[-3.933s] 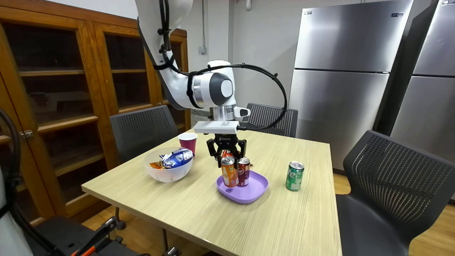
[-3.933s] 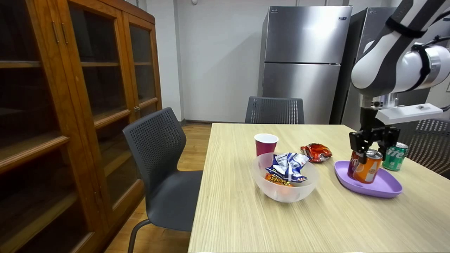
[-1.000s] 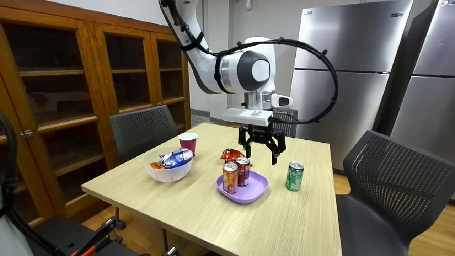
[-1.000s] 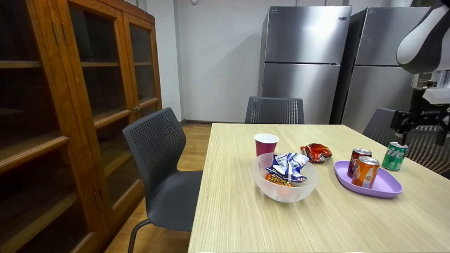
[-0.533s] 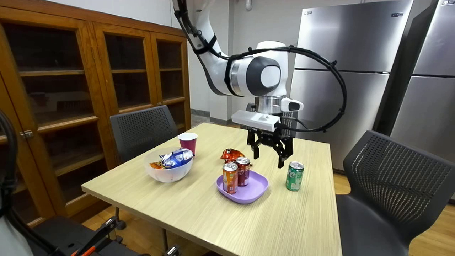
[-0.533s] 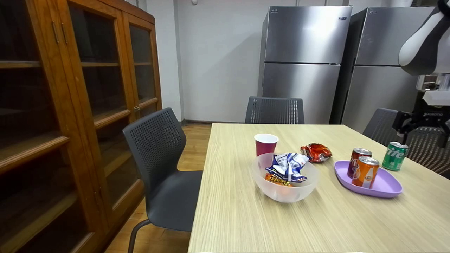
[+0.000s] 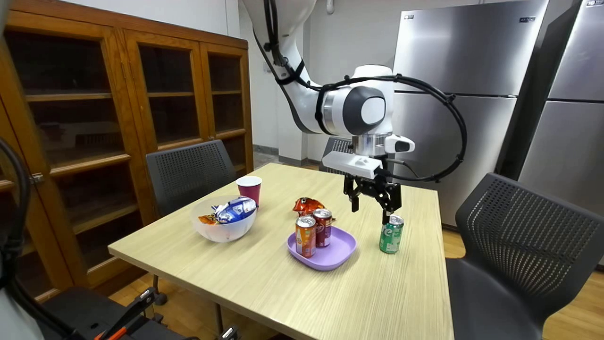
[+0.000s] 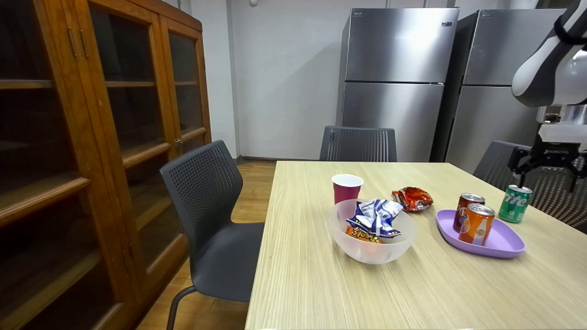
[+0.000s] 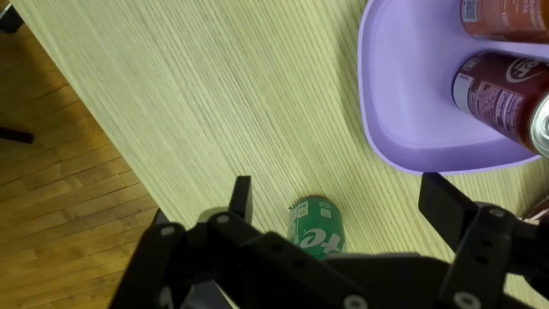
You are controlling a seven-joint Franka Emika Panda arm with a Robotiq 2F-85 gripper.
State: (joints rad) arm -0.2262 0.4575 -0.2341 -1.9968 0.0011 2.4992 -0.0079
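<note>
Gripper [image 7: 370, 215] spread wide, nothing held. Orange can [image 7: 306, 238], gripped earlier, is now left upright beside dark red can [image 7: 323, 230] on purple plate [image 7: 339, 251], well in from tabletop [image 7: 368, 293] edges. Gripper has been shifted toward green can [image 7: 391, 238], standing upright toward tabletop edge beside dark chair [image 7: 524, 224]. In wrist view green can is framed between fingers [image 9: 243, 195], no contact seen; judged consequence: green can, not plate, now nearest to gripper.

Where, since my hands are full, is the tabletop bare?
In an exterior view, foreground table, from purple tray to near edge; also between tray and frosted bowl. Crowded: the tray's orange can and maroon can, red wrapper behind; green can near the open claw.
</note>
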